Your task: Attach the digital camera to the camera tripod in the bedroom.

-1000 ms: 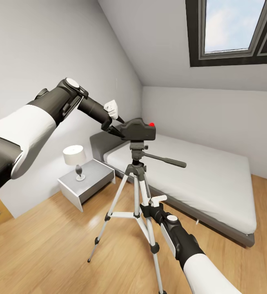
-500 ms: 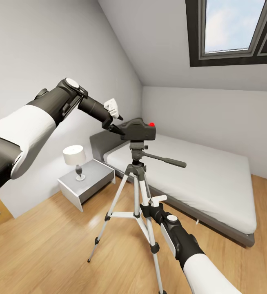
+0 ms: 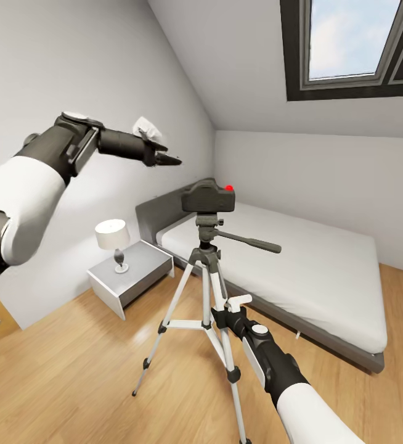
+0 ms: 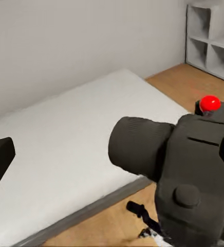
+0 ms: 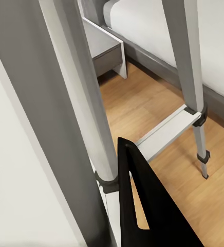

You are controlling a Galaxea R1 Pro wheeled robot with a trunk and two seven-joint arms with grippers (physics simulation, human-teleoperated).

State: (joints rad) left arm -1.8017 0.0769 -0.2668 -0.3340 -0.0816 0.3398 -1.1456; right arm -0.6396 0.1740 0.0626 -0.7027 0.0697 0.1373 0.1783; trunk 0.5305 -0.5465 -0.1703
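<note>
Left jaws lifted off digital camera, empty; right jaws clamping camera tripod.

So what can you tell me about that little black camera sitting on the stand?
The digital camera is a small, boxy, matte dark grey-black body with a stubby round lens and a bright red button on top. It sits upright and level on the head of the camera tripod, in front of the bed. Nothing else touches it: the left gripper hangs in the air above and to its left, apart from it.
</note>
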